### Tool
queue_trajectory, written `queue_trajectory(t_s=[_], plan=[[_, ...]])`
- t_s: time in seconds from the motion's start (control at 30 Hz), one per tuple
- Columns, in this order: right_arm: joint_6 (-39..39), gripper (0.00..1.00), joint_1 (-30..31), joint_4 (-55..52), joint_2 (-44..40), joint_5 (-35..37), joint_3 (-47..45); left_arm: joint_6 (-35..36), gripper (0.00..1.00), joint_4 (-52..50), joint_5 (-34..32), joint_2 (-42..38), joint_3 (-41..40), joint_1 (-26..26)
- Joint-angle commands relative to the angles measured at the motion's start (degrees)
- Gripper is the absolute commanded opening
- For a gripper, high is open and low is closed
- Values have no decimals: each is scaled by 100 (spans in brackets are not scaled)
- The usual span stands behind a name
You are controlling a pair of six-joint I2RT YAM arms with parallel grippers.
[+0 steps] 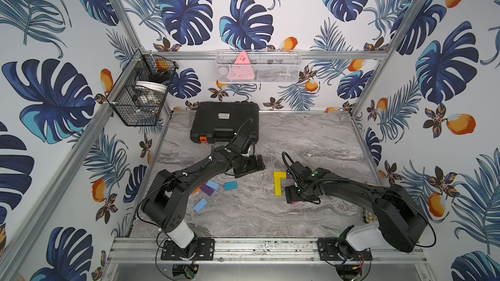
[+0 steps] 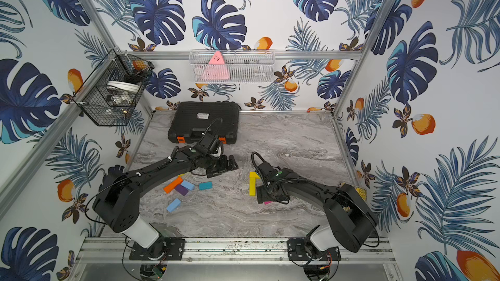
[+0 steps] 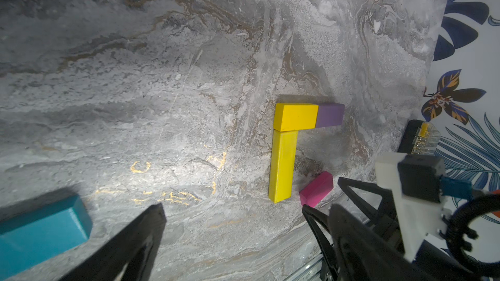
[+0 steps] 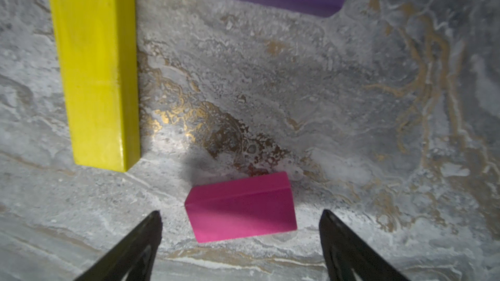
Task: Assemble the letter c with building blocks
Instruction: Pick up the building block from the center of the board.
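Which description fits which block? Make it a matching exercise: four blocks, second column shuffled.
Blocks
1. magenta block
2. long yellow block
3. teal block
4. short yellow block

States
A. end to end with the purple block
B. loose on the side of the left arm, far from both yellow blocks
C. lies free, just ahead of the open right fingers
D. lies at a right angle to a shorter block, one end against it

Pairs: 1-C, 2-D, 3-B, 4-A
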Motion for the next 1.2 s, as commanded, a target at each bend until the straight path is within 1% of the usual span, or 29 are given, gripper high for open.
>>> queue_trajectory(t_s=[0.0, 0.2, 0.47, 0.7, 0.8, 1.0, 1.17], plan=[[-146, 92, -5, 128, 67, 18, 13, 8, 99, -73, -1, 9, 71, -2], [-280, 92, -10, 431, 78, -241, -60, -8, 99, -64, 7, 26, 94, -3], [-245, 87, -10, 517, 210, -487, -79, -26, 99, -51, 6, 18, 88, -2], [15, 82, -2, 267, 337, -193, -43, -46, 99, -12, 17, 28, 61, 1], [96, 77, 7, 221, 368, -117, -67, -38, 99, -3, 17, 18, 34, -1], [223, 61, 118, 215, 308, -142, -92, -37, 99, 29, 17, -7, -24, 0], [572, 58, 401, 157, 137, -143, -78, -29, 99, 43, 16, -42, -68, -4]])
